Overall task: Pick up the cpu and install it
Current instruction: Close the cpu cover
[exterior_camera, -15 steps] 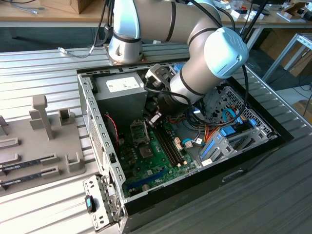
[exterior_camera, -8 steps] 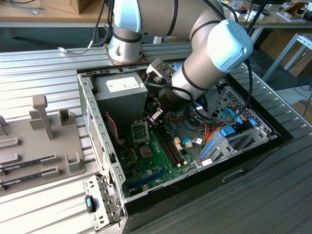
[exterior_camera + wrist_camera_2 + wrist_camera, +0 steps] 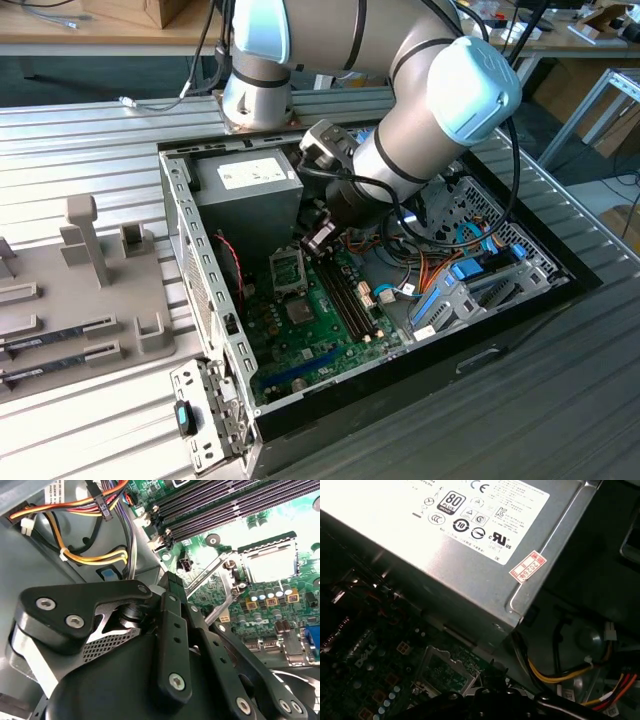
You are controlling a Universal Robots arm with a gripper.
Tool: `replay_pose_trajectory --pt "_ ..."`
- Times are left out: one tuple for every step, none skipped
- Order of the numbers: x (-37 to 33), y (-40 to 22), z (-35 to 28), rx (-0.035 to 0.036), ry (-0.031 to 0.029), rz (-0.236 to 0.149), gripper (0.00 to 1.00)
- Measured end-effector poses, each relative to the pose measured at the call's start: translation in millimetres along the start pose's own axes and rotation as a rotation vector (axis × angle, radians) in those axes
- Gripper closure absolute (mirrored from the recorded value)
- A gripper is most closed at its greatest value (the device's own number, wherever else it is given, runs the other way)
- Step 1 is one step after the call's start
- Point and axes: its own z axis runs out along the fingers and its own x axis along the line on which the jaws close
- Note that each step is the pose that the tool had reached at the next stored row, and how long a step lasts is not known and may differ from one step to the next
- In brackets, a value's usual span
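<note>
The tool [image 3: 318, 240], open or closed I cannot tell, hangs just upper-right of the mid-frame socket [image 3: 274, 262], where the cpu [image 3: 288, 272] seemingly sits.

In the exterior view, room stands free straight above the socket frame [image 3: 287, 270], hemmed by the power-supply box [image 3: 248, 195] at eleven o'clock, the case wall [image 3: 205, 290] at nine, memory slots [image 3: 350, 295] at four, and the gripper [image 3: 318, 238] at one.
</note>
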Motion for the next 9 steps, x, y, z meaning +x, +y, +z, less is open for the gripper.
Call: replay_pose_trajectory --pt "0.0 0.4 -1.0 -0.0001 0.0013 -0.004 0.89" --pt "0.0 0.6 -1.7 -0.0002 0.0022 -0.007 0.89" --pt "0.0 0.9 -2.5 -0.0002 0.0032 -0.01 0.89" --pt "0.0 1.1 -3.1 -0.0002 0.0041 -0.013 0.89" --pt "0.0 1.3 -3.6 -0.0003 0.0052 -0.016 0.89" --pt "0.0 1.4 -3.8 -0.0004 0.0061 -0.02 0.89" --pt "0.0 1.4 -3.9 -0.0004 0.0069 -0.022 0.89" --pt "0.1 1.4 -4.0 -0.0001 0.0087 -0.026 0.89" --pt "0.0 1.4 -4.0 -0.0001 0.0097 -0.029 0.89"
